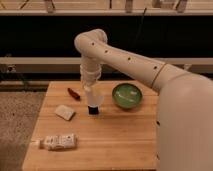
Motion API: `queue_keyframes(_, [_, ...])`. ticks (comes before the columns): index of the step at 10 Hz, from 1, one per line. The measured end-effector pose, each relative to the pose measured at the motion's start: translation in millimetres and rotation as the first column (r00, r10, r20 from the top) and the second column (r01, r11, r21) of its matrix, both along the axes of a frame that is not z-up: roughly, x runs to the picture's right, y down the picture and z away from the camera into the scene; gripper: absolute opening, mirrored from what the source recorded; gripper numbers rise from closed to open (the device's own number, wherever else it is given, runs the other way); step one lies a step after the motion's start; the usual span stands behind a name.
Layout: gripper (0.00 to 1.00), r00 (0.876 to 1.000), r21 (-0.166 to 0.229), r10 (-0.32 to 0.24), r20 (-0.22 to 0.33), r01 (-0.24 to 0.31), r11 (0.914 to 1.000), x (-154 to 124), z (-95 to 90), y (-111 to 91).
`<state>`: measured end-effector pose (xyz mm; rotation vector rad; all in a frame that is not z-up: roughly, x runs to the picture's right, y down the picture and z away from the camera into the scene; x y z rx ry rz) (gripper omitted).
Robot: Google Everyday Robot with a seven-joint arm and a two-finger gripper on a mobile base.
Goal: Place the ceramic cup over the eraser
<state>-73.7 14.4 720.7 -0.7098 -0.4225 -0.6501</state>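
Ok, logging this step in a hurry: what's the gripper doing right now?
Gripper: over the wooden table, holding the white cup directly above the black eraser.

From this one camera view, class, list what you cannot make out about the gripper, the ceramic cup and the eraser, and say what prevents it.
1. Gripper, just above the eraser: finger state too small to tell.
2. Ceramic cup: merges with the white gripper; its outline is unclear.
3. Eraser: only its lower part shows; whether the cup touches it cannot be told.
4. Labelled tube: print too blurred to read.
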Motion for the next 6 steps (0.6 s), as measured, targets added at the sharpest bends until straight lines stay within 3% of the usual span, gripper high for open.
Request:
queue_keyframes(4, [0.01, 1.0, -0.026, 0.024, 0.014, -0.023, 0.9994, 0.0, 19.7, 7.1])
queue_keyframes(5, [0.04, 1.0, -0.031, 0.026, 0.014, -0.025, 0.9992, 0.6, 23.5, 9.4])
queue_keyframes(6, [0.16, 0.999, -0.04, 0.029, 0.014, -0.028, 0.9988, 1.8, 31.8, 15.7])
